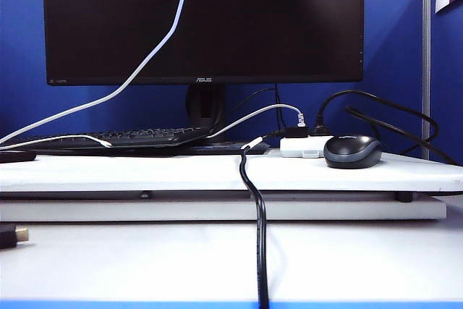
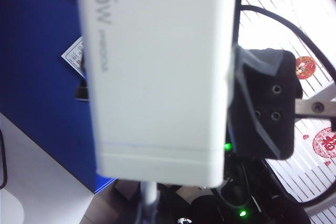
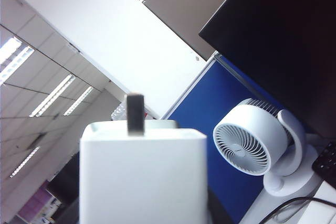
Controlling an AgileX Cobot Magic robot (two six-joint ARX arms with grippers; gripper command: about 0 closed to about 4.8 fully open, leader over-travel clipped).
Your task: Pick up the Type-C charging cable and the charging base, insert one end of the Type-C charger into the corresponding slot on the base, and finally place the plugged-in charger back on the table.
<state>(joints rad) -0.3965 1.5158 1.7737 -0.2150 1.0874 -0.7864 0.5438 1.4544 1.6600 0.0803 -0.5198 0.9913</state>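
Observation:
The charging base (image 2: 157, 77), a white block marked 65W, fills the left wrist view, held up in the air. The thin white Type-C charging cable (image 2: 149, 203) meets its near end face; the slot itself is hidden. My left gripper's fingers are out of frame, with the cable running back to them. A black finger (image 2: 262, 103) of my right gripper presses on the base's side. The base (image 3: 142, 177) also fills the jaw area of the right wrist view. In the exterior view no arm shows; the cable (image 1: 145, 59) rises from the table (image 1: 217, 171) out of the top.
On the table stand a monitor (image 1: 202, 19), a keyboard (image 1: 130, 137), a dark mouse (image 1: 353, 151) and a small white box with black plugs (image 1: 302, 146). A thick black cable (image 1: 259, 236) hangs over the front edge. A white fan (image 3: 252, 140) stands by the blue partition.

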